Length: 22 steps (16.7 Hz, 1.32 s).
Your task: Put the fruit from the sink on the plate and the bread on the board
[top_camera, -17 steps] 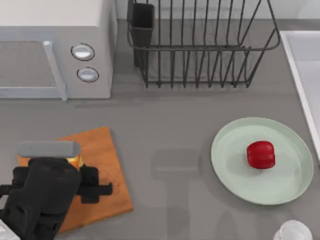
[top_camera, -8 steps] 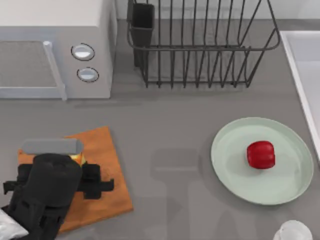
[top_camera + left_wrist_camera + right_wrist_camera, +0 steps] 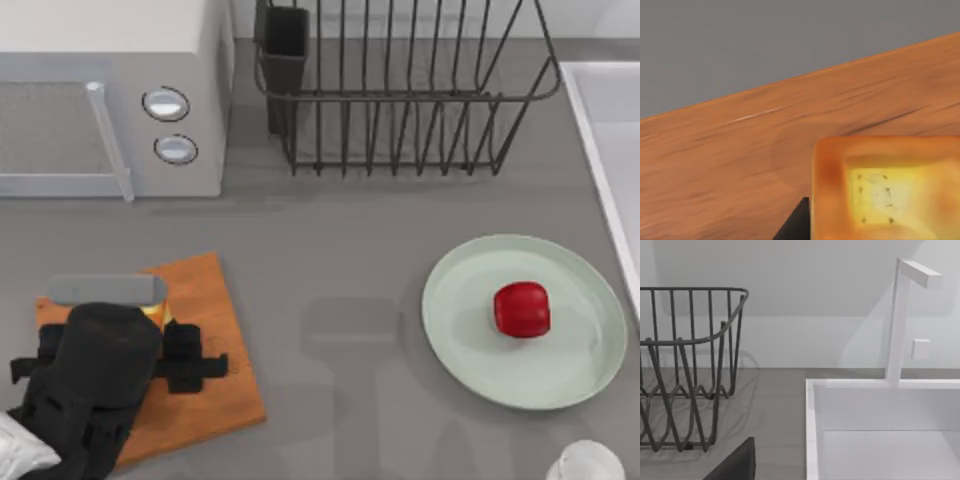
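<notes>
Seen from above, the left end effector sits at the lower left of the frame, over the board, and its black arm body covers most of the board's left half. Whether its fingers are apart or closed on anything cannot be told. One piece of bread peeks out as a small yellow-orange patch just beyond the arm's body, under a grey bar, over the board; the left wrist view shows the same bread close up against the wood grain of the board. Above the board, in the upper left, stands one white microwave with two round knobs. At the upper centre is one dark wire dish rack with a dark cup holder on its left end. In the lower right quarter lies one pale green plate, and one red fruit rests on it, at about the plate's centre. The sink runs along the right edge of the frame. A white part of the right arm shows at the lower right corner. The grey counter carries all of these but the arms. The right wrist view shows the rack, the sink basin and one white faucet.
</notes>
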Each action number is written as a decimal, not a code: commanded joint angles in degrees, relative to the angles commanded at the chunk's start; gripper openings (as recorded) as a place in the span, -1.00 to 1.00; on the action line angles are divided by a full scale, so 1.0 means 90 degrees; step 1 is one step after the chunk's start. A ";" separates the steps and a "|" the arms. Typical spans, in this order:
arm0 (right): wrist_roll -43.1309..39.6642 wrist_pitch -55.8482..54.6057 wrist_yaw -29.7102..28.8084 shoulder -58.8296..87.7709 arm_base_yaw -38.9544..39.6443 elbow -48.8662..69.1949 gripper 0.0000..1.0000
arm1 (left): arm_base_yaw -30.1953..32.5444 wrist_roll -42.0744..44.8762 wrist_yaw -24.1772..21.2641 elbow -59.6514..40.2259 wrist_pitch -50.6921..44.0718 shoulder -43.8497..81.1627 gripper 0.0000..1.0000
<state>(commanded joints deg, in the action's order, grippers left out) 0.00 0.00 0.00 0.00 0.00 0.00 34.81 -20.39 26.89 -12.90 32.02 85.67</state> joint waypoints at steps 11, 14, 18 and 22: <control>0.0000 0.0000 0.0000 0.0000 0.0000 0.0000 1.00 | 0.0000 0.0000 0.0000 0.0000 0.0000 0.0000 0.51; 0.0000 0.0000 0.0000 0.0000 0.0000 0.0000 1.00 | 0.0000 0.0000 0.0000 0.0000 0.0000 0.0000 0.96; 0.0000 0.0000 0.0000 0.0000 0.0000 0.0000 1.00 | 0.0000 0.0000 0.0000 0.0000 0.0000 0.0000 1.00; 0.0000 0.0000 0.0000 0.0000 0.0000 0.0000 1.00 | 0.0000 0.0000 0.0000 0.0000 0.0000 0.0000 1.00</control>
<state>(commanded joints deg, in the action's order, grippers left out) 0.00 0.00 0.00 0.00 0.00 0.00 34.81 -20.39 26.89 -12.90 32.02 85.67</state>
